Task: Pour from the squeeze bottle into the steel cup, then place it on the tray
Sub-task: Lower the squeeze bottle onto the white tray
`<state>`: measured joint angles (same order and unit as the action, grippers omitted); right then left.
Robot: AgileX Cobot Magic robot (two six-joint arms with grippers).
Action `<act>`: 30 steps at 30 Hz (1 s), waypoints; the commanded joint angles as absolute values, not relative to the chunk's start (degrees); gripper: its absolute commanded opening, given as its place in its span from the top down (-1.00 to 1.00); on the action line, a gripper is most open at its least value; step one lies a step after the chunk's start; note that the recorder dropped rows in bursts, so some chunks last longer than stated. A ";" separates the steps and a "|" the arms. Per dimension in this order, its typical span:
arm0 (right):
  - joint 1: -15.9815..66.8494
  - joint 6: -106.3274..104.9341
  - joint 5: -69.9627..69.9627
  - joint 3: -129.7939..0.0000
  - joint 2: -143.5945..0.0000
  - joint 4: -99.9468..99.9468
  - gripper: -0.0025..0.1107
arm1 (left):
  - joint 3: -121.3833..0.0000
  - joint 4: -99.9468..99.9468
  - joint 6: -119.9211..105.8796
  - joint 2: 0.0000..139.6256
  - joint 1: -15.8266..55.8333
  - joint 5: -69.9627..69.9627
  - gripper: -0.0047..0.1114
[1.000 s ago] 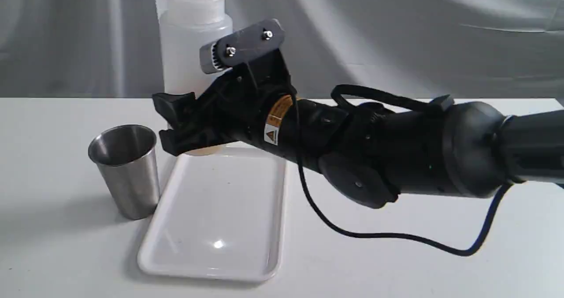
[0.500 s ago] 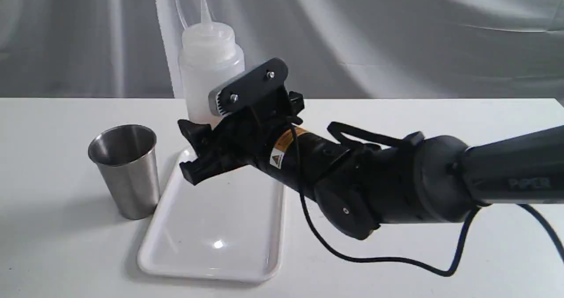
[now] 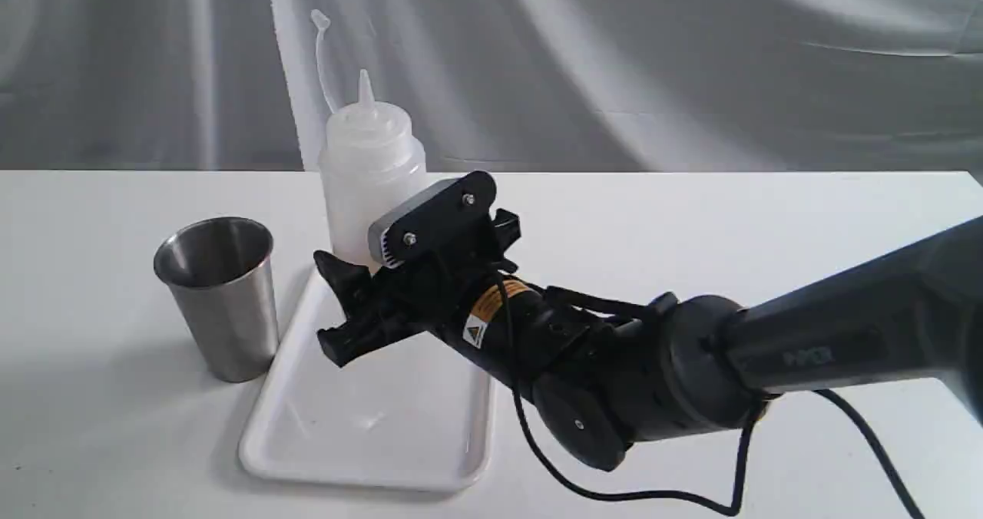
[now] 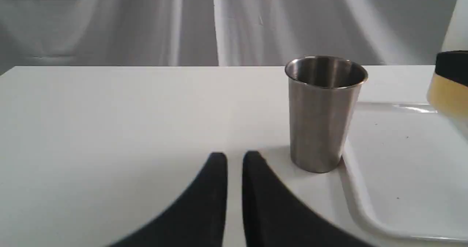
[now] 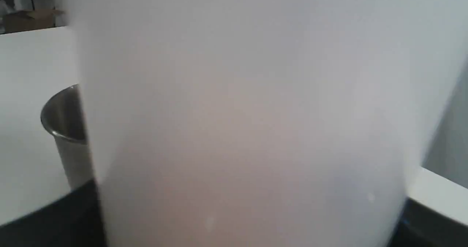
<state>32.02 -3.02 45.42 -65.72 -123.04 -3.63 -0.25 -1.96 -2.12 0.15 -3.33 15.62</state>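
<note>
Two end effectors up: right end effector (image 3: 342, 304) is gripping the squeeze bottle (image 3: 372, 181) upright at the tray's (image 3: 369, 427) far end; I'm not seeing whether it's touching down. Left end effector (image 4: 234, 155) is sitting empty, fingers nearly together, near the steel cup (image 3: 219, 296) standing on the surface (image 3: 691, 227) just beside the tray.

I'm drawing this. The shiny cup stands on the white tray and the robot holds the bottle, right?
No: the steel cup stands on the table beside the tray, as the exterior view shows. The right gripper does hold the squeeze bottle.
</note>
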 commanded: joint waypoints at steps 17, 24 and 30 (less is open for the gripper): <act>32.05 -5.80 54.51 -67.98 -129.85 -3.48 0.96 | 0.00 -1.95 -1.83 0.00 -3.07 15.21 0.78; 32.27 -5.58 53.97 -71.48 -132.30 -3.45 0.96 | 0.00 -1.95 -2.08 0.00 -3.07 15.21 0.78; 32.57 -5.58 53.73 -71.48 -132.97 -3.45 0.96 | 0.00 -1.95 -2.08 0.00 -3.07 15.21 0.78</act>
<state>32.51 -5.42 51.72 -71.00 -133.25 -3.60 -0.25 -1.96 -2.12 0.15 -3.33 15.62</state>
